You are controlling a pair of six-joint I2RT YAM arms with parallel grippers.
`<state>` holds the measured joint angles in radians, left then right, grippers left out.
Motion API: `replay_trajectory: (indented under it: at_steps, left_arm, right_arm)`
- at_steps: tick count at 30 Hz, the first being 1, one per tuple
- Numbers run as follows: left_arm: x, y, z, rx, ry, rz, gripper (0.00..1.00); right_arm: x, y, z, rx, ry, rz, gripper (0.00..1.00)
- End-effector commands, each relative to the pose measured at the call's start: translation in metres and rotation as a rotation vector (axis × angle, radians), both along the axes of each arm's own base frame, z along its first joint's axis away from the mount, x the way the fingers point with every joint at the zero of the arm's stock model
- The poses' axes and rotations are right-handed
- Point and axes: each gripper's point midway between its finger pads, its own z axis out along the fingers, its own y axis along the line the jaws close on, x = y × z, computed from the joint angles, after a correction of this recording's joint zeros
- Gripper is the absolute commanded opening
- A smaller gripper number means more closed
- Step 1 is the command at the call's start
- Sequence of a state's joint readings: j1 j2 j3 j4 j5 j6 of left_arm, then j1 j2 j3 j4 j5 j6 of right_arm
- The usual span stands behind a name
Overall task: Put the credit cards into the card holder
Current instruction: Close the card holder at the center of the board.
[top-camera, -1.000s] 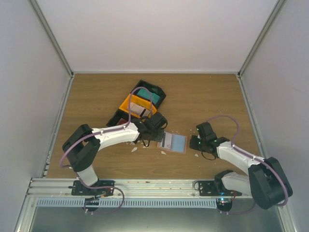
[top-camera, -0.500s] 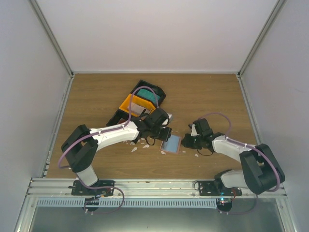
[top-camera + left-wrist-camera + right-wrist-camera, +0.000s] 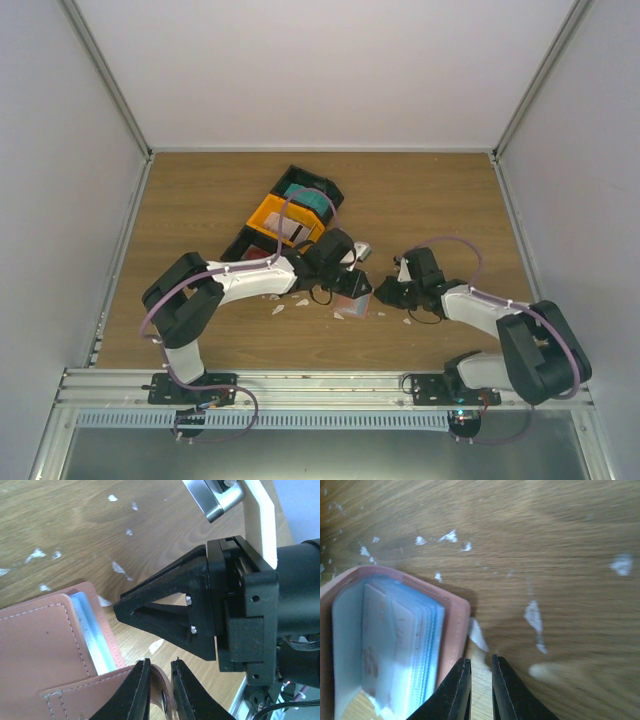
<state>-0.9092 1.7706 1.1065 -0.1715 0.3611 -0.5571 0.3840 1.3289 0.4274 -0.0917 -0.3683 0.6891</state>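
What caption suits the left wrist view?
Left gripper open at the strap of the open holder, with the right gripper close alongside above the table.

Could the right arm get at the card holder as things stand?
Probably yes: the right gripper sits right beside the open edge of the card holder, with nothing between them, though the left gripper is open at its flap.
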Motion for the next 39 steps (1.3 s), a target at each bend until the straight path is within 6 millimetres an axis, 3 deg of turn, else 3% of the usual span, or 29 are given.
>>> replay_trajectory:
  at_steps: [1, 9, 14, 16, 19, 23, 31, 36, 39]
  left_arm:
    - [-0.005, -0.026, 0.008, -0.133, -0.032, -0.069, 0.17]
    - [-0.006, -0.039, -0.028, -0.123, 0.017, -0.094, 0.17]
    - [-0.007, -0.041, -0.031, -0.113, 0.026, -0.102, 0.31]
    - [-0.005, -0.041, -0.018, -0.112, 0.01, -0.11, 0.4]
    - [-0.007, -0.042, 0.016, -0.154, -0.023, -0.132, 0.55]
    - [-0.011, -0.033, 0.048, -0.177, -0.063, -0.139, 0.65]
    - [0.018, 0.023, 0.033, -0.022, -0.096, 0.099, 0.57]
    - [0.03, 0.059, -0.003, 0.081, -0.036, 0.242, 0.46]
    - [0.029, 0.067, -0.019, 0.104, 0.003, 0.26, 0.41]
  right_arm:
    - [-0.004, -0.028, -0.008, -0.108, 0.016, -0.1, 0.15]
    - [0.009, -0.057, 0.031, -0.198, -0.114, -0.226, 0.24]
    - [0.015, -0.061, 0.048, -0.205, -0.154, -0.248, 0.29]
    - [0.017, -0.057, 0.056, -0.196, -0.183, -0.213, 0.3]
    - [0.02, -0.05, 0.067, -0.174, -0.217, -0.176, 0.31]
    - [0.025, -0.04, 0.085, -0.124, -0.277, -0.135, 0.34]
    - [0.023, 0.006, 0.093, 0.008, -0.292, 0.079, 0.35]
    - [0.019, 0.032, 0.085, -0.027, -0.26, 0.19, 0.32]
    - [0.014, 0.043, 0.072, -0.057, -0.222, 0.238, 0.29]
